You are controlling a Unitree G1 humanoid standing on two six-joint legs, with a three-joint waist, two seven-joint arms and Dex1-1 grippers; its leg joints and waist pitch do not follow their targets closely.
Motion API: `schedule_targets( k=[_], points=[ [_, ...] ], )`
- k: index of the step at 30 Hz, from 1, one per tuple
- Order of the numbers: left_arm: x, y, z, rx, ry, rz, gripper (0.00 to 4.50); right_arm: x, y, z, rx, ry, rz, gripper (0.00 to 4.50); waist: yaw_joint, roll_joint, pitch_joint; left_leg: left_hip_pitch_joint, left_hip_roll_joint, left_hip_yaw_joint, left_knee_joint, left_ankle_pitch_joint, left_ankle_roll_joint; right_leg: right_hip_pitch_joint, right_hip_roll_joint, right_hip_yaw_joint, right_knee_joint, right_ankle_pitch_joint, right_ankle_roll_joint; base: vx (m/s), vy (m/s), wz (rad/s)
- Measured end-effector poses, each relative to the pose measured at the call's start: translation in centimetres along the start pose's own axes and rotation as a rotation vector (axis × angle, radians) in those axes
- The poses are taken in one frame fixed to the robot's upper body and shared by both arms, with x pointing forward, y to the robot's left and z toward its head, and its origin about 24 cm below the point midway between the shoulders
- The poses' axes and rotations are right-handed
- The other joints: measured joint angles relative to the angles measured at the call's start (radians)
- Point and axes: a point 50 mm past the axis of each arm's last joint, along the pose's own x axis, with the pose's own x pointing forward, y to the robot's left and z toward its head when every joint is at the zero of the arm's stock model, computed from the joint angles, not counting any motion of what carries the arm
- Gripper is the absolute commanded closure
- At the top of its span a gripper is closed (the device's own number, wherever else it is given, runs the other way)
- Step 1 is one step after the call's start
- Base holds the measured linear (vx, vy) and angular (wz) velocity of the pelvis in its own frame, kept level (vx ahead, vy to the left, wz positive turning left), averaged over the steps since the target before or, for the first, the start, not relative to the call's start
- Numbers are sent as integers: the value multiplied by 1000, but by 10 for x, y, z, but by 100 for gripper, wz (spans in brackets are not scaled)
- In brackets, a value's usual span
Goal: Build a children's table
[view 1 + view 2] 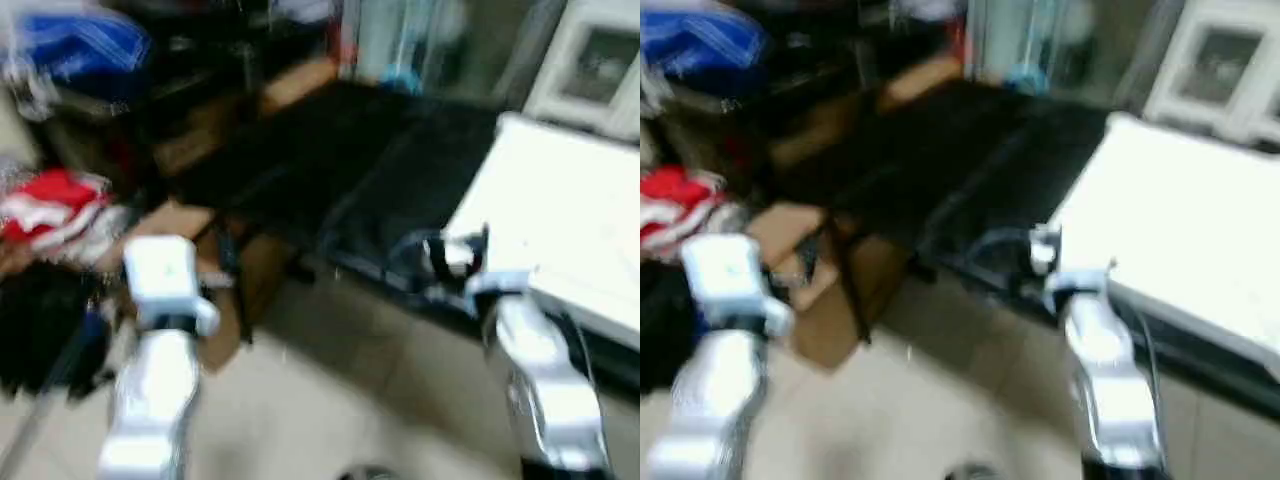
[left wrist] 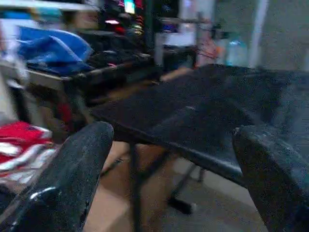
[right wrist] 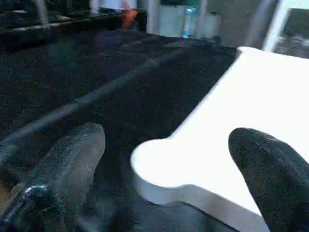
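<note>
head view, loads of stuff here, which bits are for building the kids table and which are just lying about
For the job:
white table top, lying on the black table
right gripper, open at its corner

Just lying about:
blue bag
red and white cloth
cardboard box
white cabinet

Place: a cluttered workroom or storage-like lab space, not a tidy home room.
Work area: a long black surface (image 1: 330,170) on thin dark legs, standing on a pale tiled floor (image 1: 330,400).
Clutter: cardboard boxes (image 1: 215,275) underneath, blue bags (image 1: 75,50) and red-and-white fabric (image 1: 55,210) piled alongside.
Furniture: a white glass-door cabinet (image 1: 590,65) at the back.
</note>
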Motion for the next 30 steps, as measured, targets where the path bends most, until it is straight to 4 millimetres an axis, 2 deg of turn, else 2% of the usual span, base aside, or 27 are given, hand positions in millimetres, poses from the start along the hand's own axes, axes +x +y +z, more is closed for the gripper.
schedule_targets(
  k=[1,2,3,4,5,6,7,8,9,10,11,14,15,16,17,18,19,21,22,23,24,25,26,27,28,29,30],
  points=[
    [0,1,0,8,-17,0,8,0,-1,4,-22,-41,15,0,11,29,12,-8,-35,-9,-41,5,7,29,44,8,-51,26,5,-61,-41,-56],
    [-1,3,0,10,-21,5,8,1,0,6,-31,-68,32,0,17,67,16,-8,-32,-32,-80,47,48,50,82,1,-100,39,21,-67,42,-89],
    [-3,7,-2,18,-17,17,8,2,4,6,-28,-74,51,0,19,89,15,-6,-15,-47,-96,101,53,54,92,-26,-114,35,39,-67,42,-89],
    [-3,12,-3,30,-14,27,8,1,9,6,-23,-79,77,0,10,82,16,-13,1,-30,-103,108,56,26,35,-81,-18,-36,119,-95,61,-77],
    [-2,11,-2,26,-18,26,8,0,7,3,-32,-72,77,0,16,76,15,-14,22,6,-108,110,52,4,-23,-99,77,-69,143,-85,-1,-41],
    [-2,10,-1,21,-24,27,8,-1,5,2,-38,-70,76,0,22,69,13,-13,42,36,-109,111,50,8,-75,-110,103,-83,140,-85,-1,-41],
    [-2,9,-2,15,-24,28,8,0,6,3,-36,-72,79,0,28,64,11,-13,56,63,-114,111,40,27,-120,-114,85,-90,132,-13,-35,-45],
    [-3,10,-2,15,-26,29,8,0,9,4,-31,-76,89,0,37,48,9,-12,62,94,-125,117,30,63,-171,-107,36,-96,121,-18,-88,-67],
    [-3,11,-3,13,-24,38,8,1,13,7,-30,-87,104,0,42,38,9,-9,76,105,-138,126,13,71,-186,-104,22,-106,116,-18,-88,-67],
    [-3,11,-3,10,-24,42,8,2,14,8,-32,-88,108,0,48,33,6,-6,78,105,-166,142,-13,69,-174,-94,-5,-84,105,-51,-130,-77],
    [-3,9,-2,9,-26,40,8,3,12,8,-37,-86,96,0,53,29,4,-9,77,98,-179,148,-25,68,-157,-81,-21,-70,96,-36,-127,-59],
    [-3,-1,0,29,-45,9,8,9,3,6,-46,-53,54,0,64,28,2,-5,90,49,-170,151,-32,77,-78,-38,-56,-40,66,-34,-130,-65],
    [-3,1,-1,39,-44,15,8,9,4,5,-44,-48,56,0,58,31,2,1,107,44,-174,154,-37,75,-61,-41,-77,-25,60,-20,-51,-24],
    [-4,2,-2,45,-41,24,8,9,7,4,-44,-45,72,0,45,31,3,-1,131,50,-188,163,-41,71,-56,-63,-87,-26,40,-34,-137,-43],
    [-4,4,-1,53,-42,34,8,10,11,4,-45,-43,89,0,45,28,1,-2,150,56,-195,173,-48,56,-64,-90,-43,-48,59,-28,-167,-40],
    [-4,5,-1,56,-43,40,8,10,13,3,-46,-41,96,0,49,24,-2,-2,171,58,-199,180,-57,43,-69,-103,16,-64,78,-28,-167,-40],
    [-4,5,-1,66,-44,41,8,12,13,4,-45,-40,99,0,46,21,-5,-9,184,43,-207,190,-62,40,-90,-103,51,-78,82,-38,-173,-26],
    [-3,5,-1,80,-47,43,8,16,14,7,-46,-48,102,0,46,-10,-16,-21,189,38,-210,204,-77,57,-141,-86,-2,-91,29,-36,-220,-9],
    [-3,6,-2,88,-42,47,8,18,15,9,-47,-48,104,0,48,-23,-21,-31,197,24,-205,208,-66,62,-139,-99,-6,-99,54,-58,-292,-15],
    [-3,4,-2,90,-40,41,8,18,12,7,-51,-38,98,0,50,-26,-21,-58,194,17,-162,196,38,65,-130,-107,-11,-97,51,-78,-298,0],
    [-2,0,-3,79,-38,32,8,17,7,3,-55,-17,81,0,61,-27,-19,-72,175,22,-95,173,87,70,-126,-114,-18,-91,37,-78,-298,0],
    [-3,-5,-3,74,-39,15,8,17,4,0,-53,-4,67,0,65,-24,-18,-74,136,30,-47,164,85,82,-114,-124,-36,-81,20,-76,-260,5],
    [-2,-5,-2,80,-44,12,8,17,2,1,-49,-6,54,0,65,-18,-18,-62,105,37,-49,162,82,89,-105,-137,-46,-75,12,-86,-220,-3],
    [-1,-5,0,84,-52,11,8,18,2,1,-48,-8,52,0,64,-5,-16,-46,83,43,-74,161,83,96,-87,-154,-58,-68,10,-86,-220,-3],
    [1,-5,2,88,-58,8,8,18,2,2,-45,-9,52,0,65,18,-12,-24,74,42,-123,123,76,106,-61,-178,-80,-58,9,-95,-168,6],
    [2,-3,2,99,-55,7,8,18,5,0,-38,-3,58,0,65,29,-2,-15,92,23,-142,129,25,120,-43,-205,-116,-43,11,-109,-164,-6],
    [2,-3,1,105,-40,-1,8,18,9,0,-33,1,70,0,61,35,0,-14,111,20,-154,142,16,118,-41,-202,-100,-63,57,-109,-164,-6]
  ],
)
